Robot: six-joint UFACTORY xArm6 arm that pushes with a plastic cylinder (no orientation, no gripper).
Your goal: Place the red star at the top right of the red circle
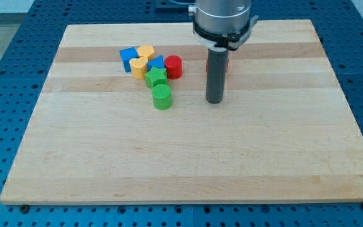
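We are looking at one pale wooden board, the surface (188, 157), lying on a blue perforated bench (17, 38). There is no pincer on this rig, so we cannot tell any pincer state; the arm is ending in a straight dark rod (215, 72) under a grey metal collar (224, 22).

My tip (214, 101) is sitting on the board, just at 5 o'clock of a red block, the red star (225, 63). That block is showing only as thin red slivers either side of the rod, so we are not making out its shape. It is lying at 3 o'clock of the red circle (173, 66), a red cylinder block, and apart from it.

The rest is clustering at 9 o'clock of the tip, well apart from it:
- blue triangular block (155, 62), touching the red circle at its 9 o'clock
- green star-shaped block (156, 77), at 7 o'clock of the red circle, touching it
- green cylinder block (162, 97), just at 6 o'clock of the green star
- two yellow blocks, one at the cluster's 12 o'clock (145, 52), one below it (138, 65), shapes unclear
- blue block (128, 57) at the cluster's 9 o'clock edge, roughly cube-like

The tip is touching none of the cluster blocks.
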